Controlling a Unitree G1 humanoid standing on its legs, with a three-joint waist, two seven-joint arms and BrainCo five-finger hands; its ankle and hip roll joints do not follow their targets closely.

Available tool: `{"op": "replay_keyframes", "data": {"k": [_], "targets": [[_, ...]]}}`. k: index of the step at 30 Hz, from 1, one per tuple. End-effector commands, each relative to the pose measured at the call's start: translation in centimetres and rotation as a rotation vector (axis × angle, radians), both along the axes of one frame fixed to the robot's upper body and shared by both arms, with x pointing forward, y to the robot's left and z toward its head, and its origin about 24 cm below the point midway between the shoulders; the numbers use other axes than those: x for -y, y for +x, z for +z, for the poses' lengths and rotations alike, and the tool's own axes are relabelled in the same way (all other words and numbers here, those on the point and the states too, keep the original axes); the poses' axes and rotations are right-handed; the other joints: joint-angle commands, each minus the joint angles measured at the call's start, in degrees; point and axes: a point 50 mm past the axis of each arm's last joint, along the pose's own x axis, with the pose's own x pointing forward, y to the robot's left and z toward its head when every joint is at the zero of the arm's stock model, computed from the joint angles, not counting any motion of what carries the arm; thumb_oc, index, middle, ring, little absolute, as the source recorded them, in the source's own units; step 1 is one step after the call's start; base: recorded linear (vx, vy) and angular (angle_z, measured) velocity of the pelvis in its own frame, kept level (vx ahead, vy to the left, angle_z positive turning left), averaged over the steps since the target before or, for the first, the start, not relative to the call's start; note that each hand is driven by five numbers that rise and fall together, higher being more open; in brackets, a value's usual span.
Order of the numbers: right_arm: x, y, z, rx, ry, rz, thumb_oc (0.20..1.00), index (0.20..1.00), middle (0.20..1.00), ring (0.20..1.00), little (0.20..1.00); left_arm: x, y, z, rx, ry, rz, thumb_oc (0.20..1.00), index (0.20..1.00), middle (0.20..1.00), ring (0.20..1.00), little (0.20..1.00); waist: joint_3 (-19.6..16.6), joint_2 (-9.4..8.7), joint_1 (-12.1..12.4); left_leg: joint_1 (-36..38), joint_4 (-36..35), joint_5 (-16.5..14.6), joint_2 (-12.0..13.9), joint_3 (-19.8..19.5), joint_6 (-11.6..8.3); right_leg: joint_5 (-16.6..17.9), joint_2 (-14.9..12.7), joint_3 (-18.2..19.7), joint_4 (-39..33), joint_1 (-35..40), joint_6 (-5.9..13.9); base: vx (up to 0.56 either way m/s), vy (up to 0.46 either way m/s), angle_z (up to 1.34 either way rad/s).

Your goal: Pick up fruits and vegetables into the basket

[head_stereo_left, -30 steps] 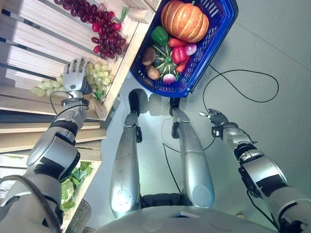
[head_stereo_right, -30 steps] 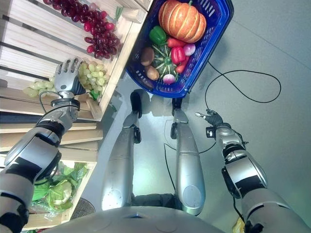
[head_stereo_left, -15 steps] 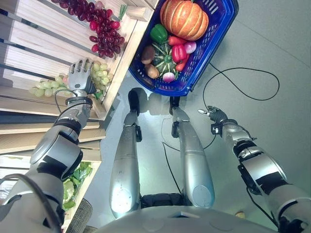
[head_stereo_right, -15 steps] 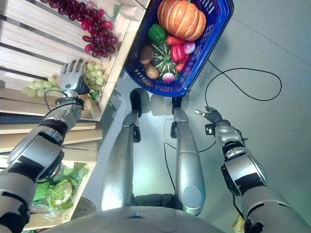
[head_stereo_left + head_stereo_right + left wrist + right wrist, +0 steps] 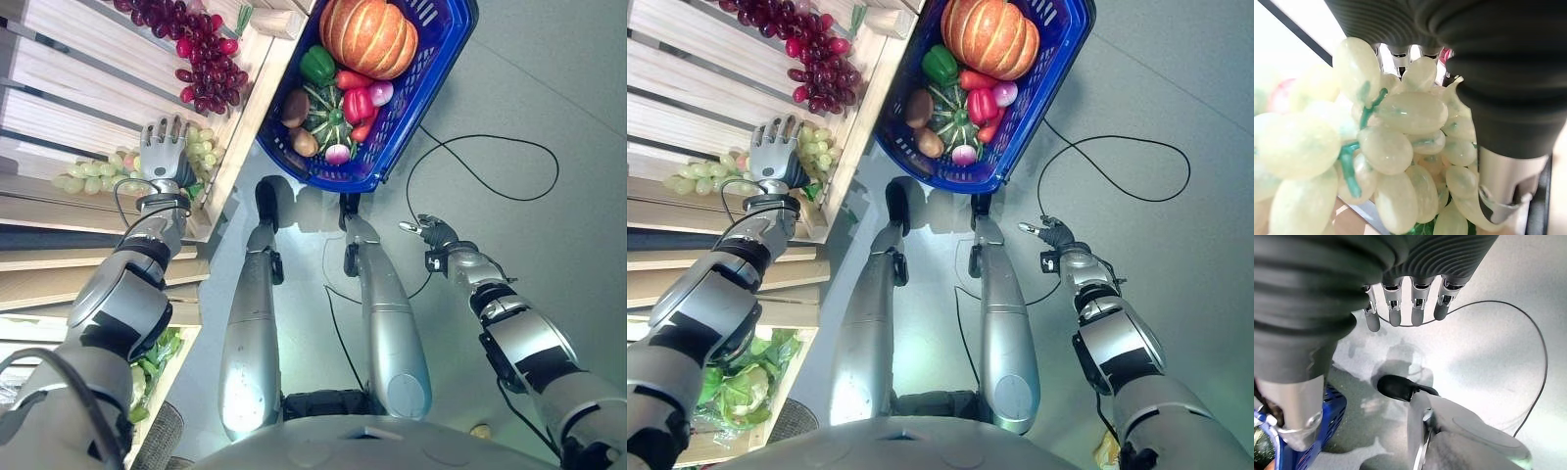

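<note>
A bunch of green grapes (image 5: 204, 149) lies at the edge of a wooden shelf (image 5: 78, 93). My left hand (image 5: 165, 149) rests open on that bunch, fingers straight. Its wrist view has the grapes (image 5: 1396, 142) pressed right up against the hand. A blue basket (image 5: 416, 103) stands on the floor beside the shelf and holds a pumpkin (image 5: 368, 37), a green pepper (image 5: 319, 65), a red pepper (image 5: 359, 104) and other vegetables. My right hand (image 5: 431, 233) hangs open over bare floor, fingers (image 5: 1405, 308) relaxed.
Red grapes (image 5: 204, 69) lie further along the same shelf. A second green bunch (image 5: 86, 176) trails behind my left hand. Lettuce (image 5: 735, 384) sits on a lower shelf. Grey floor (image 5: 549, 88) spreads to the right of the basket.
My left hand has edged a little further over the green grapes. The right arm has stayed where it was.
</note>
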Motion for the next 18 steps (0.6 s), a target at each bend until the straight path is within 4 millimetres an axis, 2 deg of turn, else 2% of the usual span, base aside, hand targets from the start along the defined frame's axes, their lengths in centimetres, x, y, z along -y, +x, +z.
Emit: {"op": "replay_keyframes", "data": {"k": [1,8,9,10,12,13,14,18], "targets": [[1.74,-1.70,-1.24,-0.039,-0.015,-0.057,1.000,1.000,1.000,1.000,1.000,-3.14,-2.12,-2.65,-0.126,0.010,0.185,1.000,1.000,1.000,1.000,1.000,-1.68,-1.12,1.18,-4.08,5.28,-0.93,1.38,-3.47,-0.18,2.13,-0.57,2.20,0.71,0.01,2.33,0.00,0.000,0.00],[1.63,-1.68,-1.26,-0.034,-0.012,-0.060,1.000,1.000,1.000,1.000,1.000,-3.29,-2.27,-2.63,-0.112,0.035,0.209,1.000,1.000,1.000,1.000,1.000,-1.68,-1.20,1.26,-4.87,5.67,-0.96,1.20,-3.86,-0.10,2.06,-0.36,2.18,1.19,-0.76,2.21,0.00,0.000,0.00],[1.65,-1.61,-1.18,-0.033,-0.013,-0.061,1.000,1.000,1.000,1.000,1.000,-3.28,-2.26,-2.65,-0.116,0.035,0.212,0.937,0.937,0.937,0.937,0.937,-1.68,-1.18,1.28,-4.96,5.68,-0.94,1.13,-3.87,-0.11,2.06,-0.31,2.18,1.21,-0.86,2.19,0.00,0.000,0.00],[1.64,-1.58,-1.16,-0.033,-0.012,-0.062,1.000,1.000,1.000,1.000,1.000,-3.27,-2.26,-2.67,-0.118,0.039,0.212,0.664,0.664,0.664,0.664,0.664,-1.68,-1.19,1.30,-5.04,5.70,-0.94,1.13,-3.89,-0.13,2.04,-0.31,2.16,1.23,-0.93,2.18,0.00,0.000,0.00],[1.62,-1.61,-1.19,-0.032,-0.012,-0.062,1.000,1.000,1.000,1.000,1.000,-3.24,-2.31,-2.82,-0.125,0.037,0.213,0.429,0.429,0.429,0.429,0.429,-1.68,-1.25,1.30,-5.30,5.83,-0.99,1.06,-4.01,-0.08,2.01,-0.23,2.16,1.36,-1.19,2.16,0.00,0.000,0.00],[1.55,-1.64,-1.24,-0.032,-0.011,-0.062,1.000,1.000,1.000,1.000,1.000,-3.18,-2.30,-2.86,-0.129,0.039,0.211,0.225,0.225,0.225,0.225,0.225,-1.68,-1.28,1.30,-5.43,5.92,-1.04,1.04,-4.09,-0.06,1.99,-0.20,2.17,1.48,-1.34,2.16,0.00,0.000,0.00],[1.60,-1.65,-1.23,-0.032,-0.011,-0.062,1.000,1.000,1.000,1.000,1.000,-3.10,-2.27,-2.90,-0.132,0.037,0.207,0.200,0.200,0.200,0.200,0.200,-1.68,-1.31,1.28,-5.54,6.00,-1.09,1.03,-4.17,-0.06,1.98,-0.19,2.19,1.55,-1.46,2.17,0.00,0.000,0.00],[1.68,-1.62,-1.18,-0.031,-0.010,-0.065,1.000,1.000,1.000,1.000,1.000,-2.90,-2.18,-3.01,-0.145,0.034,0.196,0.200,0.200,0.200,0.200,0.200,-1.68,-1.31,1.25,-5.81,6.14,-1.14,0.97,-4.15,0.02,2.10,-0.22,2.17,1.60,-1.77,2.18,0.00,0.000,0.00]]}}
